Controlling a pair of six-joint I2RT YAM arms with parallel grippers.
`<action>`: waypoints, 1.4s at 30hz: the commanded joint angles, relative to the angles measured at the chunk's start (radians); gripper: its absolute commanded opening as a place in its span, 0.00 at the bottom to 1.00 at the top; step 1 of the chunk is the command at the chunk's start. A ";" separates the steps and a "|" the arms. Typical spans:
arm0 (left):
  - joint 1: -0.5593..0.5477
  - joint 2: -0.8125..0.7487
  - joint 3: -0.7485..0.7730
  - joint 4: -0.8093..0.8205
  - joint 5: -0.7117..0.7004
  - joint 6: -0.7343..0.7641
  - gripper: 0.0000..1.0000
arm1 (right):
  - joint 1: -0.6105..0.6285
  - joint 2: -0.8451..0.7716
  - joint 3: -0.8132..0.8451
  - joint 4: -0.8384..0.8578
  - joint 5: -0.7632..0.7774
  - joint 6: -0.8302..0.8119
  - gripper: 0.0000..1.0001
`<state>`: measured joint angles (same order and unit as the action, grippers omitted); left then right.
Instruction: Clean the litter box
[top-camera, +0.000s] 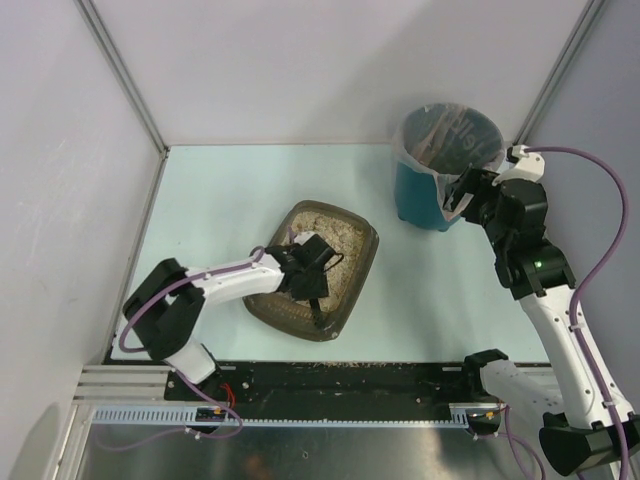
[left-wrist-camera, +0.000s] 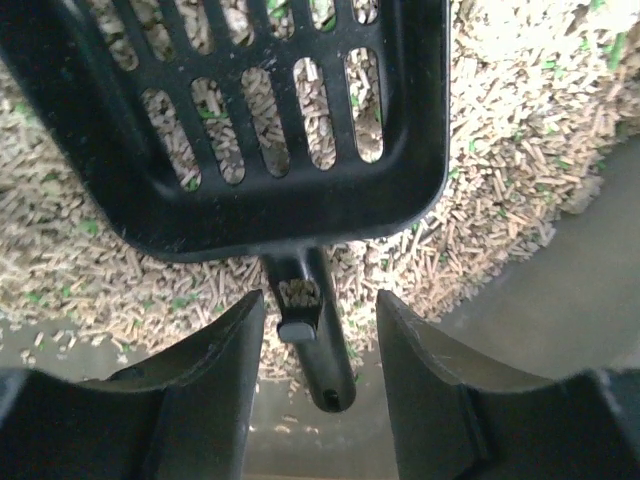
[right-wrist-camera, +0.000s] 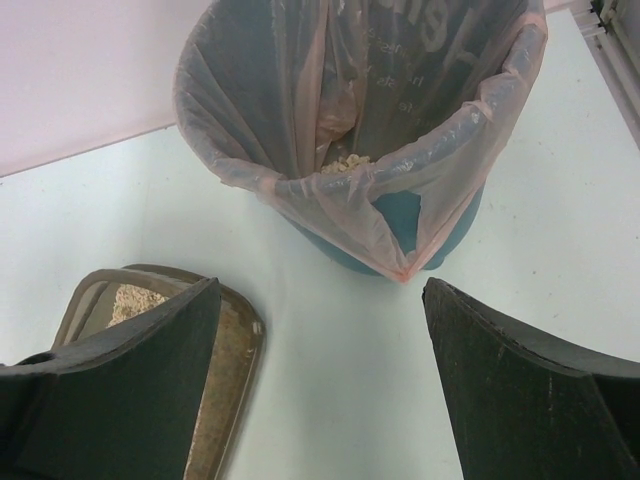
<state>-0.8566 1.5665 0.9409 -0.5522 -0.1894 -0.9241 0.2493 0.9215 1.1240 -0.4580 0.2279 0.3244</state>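
- Litter box (top-camera: 368, 245): shallow brown plastic tray in the middle of the overhead view, on the pale counter (top-camera: 200, 200). It looks stiff and probably hefty with pellets (left-wrist-camera: 520, 110), so the wide rim is the best place to grip.
- The pellets are beige, dry and loose, and would likely spill if the tray tips.
- Scoop (left-wrist-camera: 300, 225): black, slotted, rigid, probably light; its thin handle (left-wrist-camera: 320, 350) is the place to hold it.
- Left tool (left-wrist-camera: 320, 300) straddles that handle, jaws apart, not touching it.
- Right tool (right-wrist-camera: 322, 290) gapes wide and empty, level with the rim of the bagged teal bin (right-wrist-camera: 400, 215).
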 joint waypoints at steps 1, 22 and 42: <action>0.016 0.046 0.044 0.023 -0.002 0.031 0.54 | 0.004 -0.053 0.028 -0.001 -0.001 0.002 0.86; 0.064 0.115 0.105 0.069 -0.038 0.185 0.38 | 0.004 -0.078 0.020 -0.059 0.005 0.002 0.86; 0.062 -0.065 0.114 0.066 -0.041 0.554 0.00 | 0.007 -0.047 0.019 -0.022 0.007 0.016 0.87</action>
<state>-0.7979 1.5520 1.0233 -0.5129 -0.2253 -0.5098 0.2493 0.8562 1.1240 -0.5255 0.2462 0.3401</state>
